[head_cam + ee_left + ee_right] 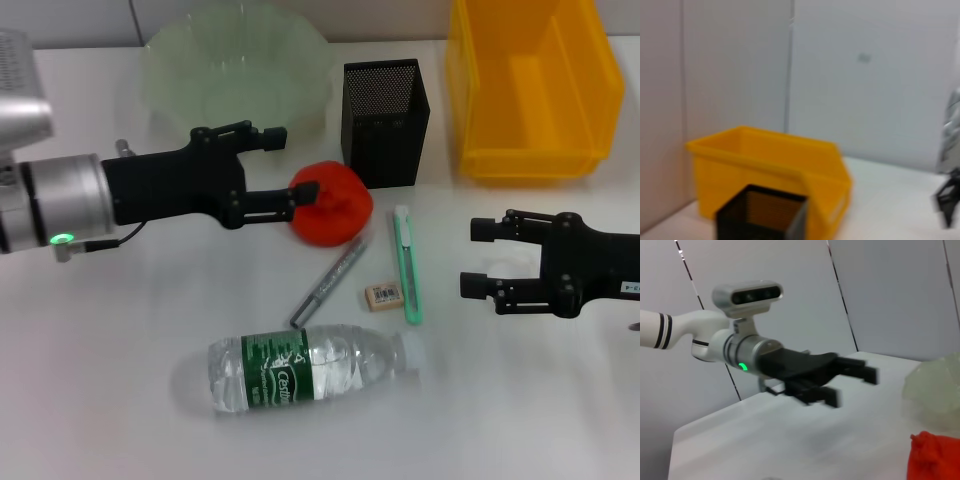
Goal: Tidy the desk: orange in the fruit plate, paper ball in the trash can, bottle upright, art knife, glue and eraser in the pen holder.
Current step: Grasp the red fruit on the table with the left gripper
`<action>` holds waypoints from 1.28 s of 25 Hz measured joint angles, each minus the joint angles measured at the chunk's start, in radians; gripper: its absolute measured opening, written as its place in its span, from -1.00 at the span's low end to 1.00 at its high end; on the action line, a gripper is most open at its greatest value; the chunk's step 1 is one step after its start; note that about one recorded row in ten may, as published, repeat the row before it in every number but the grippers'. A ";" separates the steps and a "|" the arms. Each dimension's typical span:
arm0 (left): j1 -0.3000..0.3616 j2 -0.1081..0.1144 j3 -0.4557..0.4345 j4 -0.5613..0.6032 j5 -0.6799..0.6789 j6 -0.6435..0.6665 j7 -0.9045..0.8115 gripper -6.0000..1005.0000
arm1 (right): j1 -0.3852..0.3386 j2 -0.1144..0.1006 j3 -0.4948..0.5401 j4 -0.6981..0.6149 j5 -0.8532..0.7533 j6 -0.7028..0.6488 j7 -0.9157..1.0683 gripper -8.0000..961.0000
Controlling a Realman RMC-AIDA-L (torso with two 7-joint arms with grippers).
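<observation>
My left gripper (290, 163) is open and hovers by the left edge of a crumpled red-orange paper ball (332, 207), its lower fingertip overlapping the ball. The right wrist view shows that gripper (852, 385) open above the table, with the ball (935, 460) apart from it. A clear bottle (300, 372) with a green label lies on its side near the front. A green art knife (408, 265), a small eraser (383, 296) and a grey pen-shaped glue (330, 282) lie mid-table. My right gripper (480, 258) is open and empty, right of the knife. The orange is out of view.
A pale green fruit plate (240, 70) stands at the back left, also in the right wrist view (935, 390). The black mesh pen holder (385, 120) stands behind the ball, with the yellow bin (530, 90) at the back right.
</observation>
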State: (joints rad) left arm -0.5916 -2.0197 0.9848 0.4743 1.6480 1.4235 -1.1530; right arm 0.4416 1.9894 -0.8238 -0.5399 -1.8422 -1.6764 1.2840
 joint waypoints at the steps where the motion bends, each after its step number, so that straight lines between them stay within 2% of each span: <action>1: -0.001 -0.013 0.003 0.010 0.001 -0.042 0.018 0.65 | -0.003 0.000 0.000 0.000 0.000 0.000 0.000 0.70; 3: -0.006 -0.031 0.003 0.014 0.005 -0.097 0.059 0.65 | -0.006 0.000 0.001 0.000 0.000 0.001 0.000 0.70; 8: -0.031 -0.048 0.037 0.006 0.034 -0.217 0.099 0.65 | -0.010 0.000 0.002 0.000 0.000 0.002 0.000 0.70; 15: -0.062 -0.055 0.154 -0.018 0.033 -0.343 0.102 0.65 | -0.013 0.000 0.002 0.000 -0.001 0.009 0.000 0.70; 24: -0.124 -0.060 0.181 -0.095 0.029 -0.418 0.129 0.65 | -0.014 0.000 0.002 0.000 -0.002 0.016 0.000 0.70; 32: -0.130 -0.060 0.251 -0.101 -0.034 -0.441 0.185 0.41 | -0.016 0.000 0.002 0.000 -0.002 0.016 0.000 0.70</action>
State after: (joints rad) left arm -0.7212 -2.0801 1.2357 0.3737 1.6142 0.9826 -0.9678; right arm 0.4251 1.9896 -0.8222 -0.5400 -1.8439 -1.6606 1.2839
